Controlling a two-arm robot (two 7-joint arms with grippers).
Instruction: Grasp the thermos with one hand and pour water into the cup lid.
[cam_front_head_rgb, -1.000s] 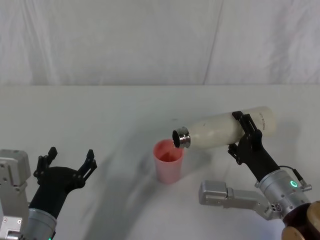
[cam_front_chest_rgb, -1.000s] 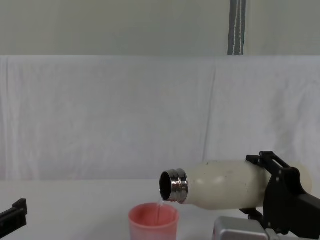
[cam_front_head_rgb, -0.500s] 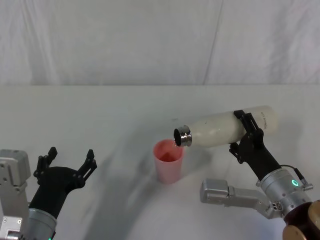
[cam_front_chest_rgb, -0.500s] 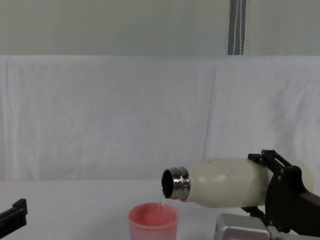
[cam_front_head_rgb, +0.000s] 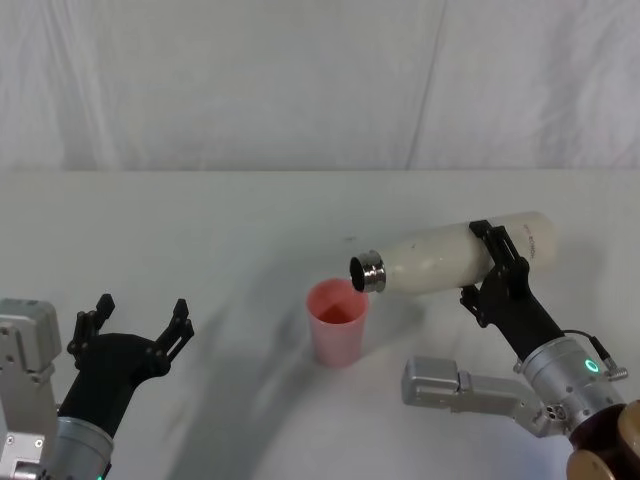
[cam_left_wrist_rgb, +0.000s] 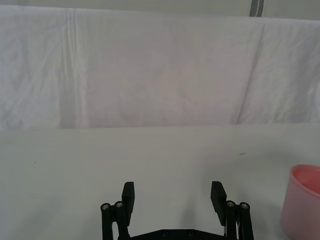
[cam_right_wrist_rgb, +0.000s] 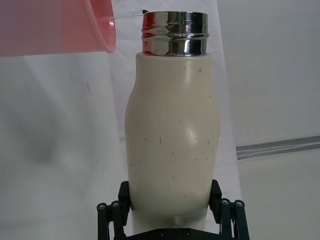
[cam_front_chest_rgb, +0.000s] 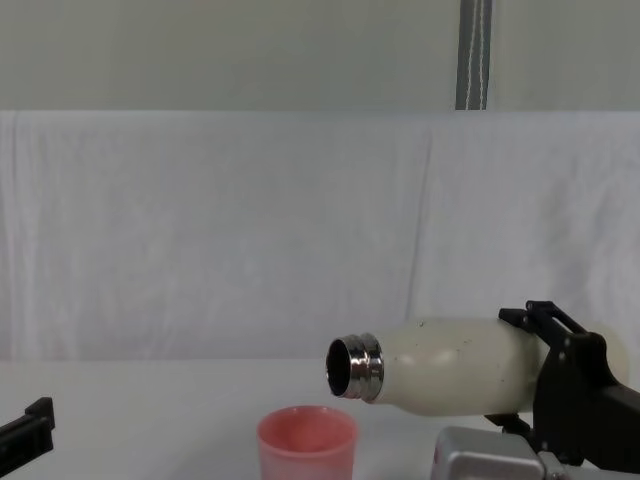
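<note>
1. Thermos (cam_front_head_rgb: 450, 257) lies nearly on its side in my right gripper (cam_front_head_rgb: 497, 272), fingers clamped around its lower body; in the right wrist view the black fingers (cam_right_wrist_rgb: 112, 214) sit pressed against both flanks of the cream shell.

2. Its silver neck (cam_front_chest_rgb: 356, 367) hangs above and just to the right of the cup lid (cam_front_chest_rgb: 307, 442), mouth tipped toward it. From my head camera the pink cup lid (cam_front_head_rgb: 337, 322) stands upright on the white table (cam_front_head_rgb: 200, 240), just below the spout.

3. I can make out a thin stream between mouth and cup, so I judge the pour is still going at this tilt.

4. My left gripper (cam_front_head_rgb: 130, 335) rests low on my left side with its fingers spread wide and nothing between them, well apart from the cup.

5. Risks from here, as I judge them:
   - The mouth is near the cup's right rim, not over its centre. Tilting further could send water onto the table.
   - I hold the bottle near its base, so its long front half has leverage; a quick wrist turn could make it slip or twist in my fingers.
   - Dropping the neck lower could knock the light cup over.
</note>
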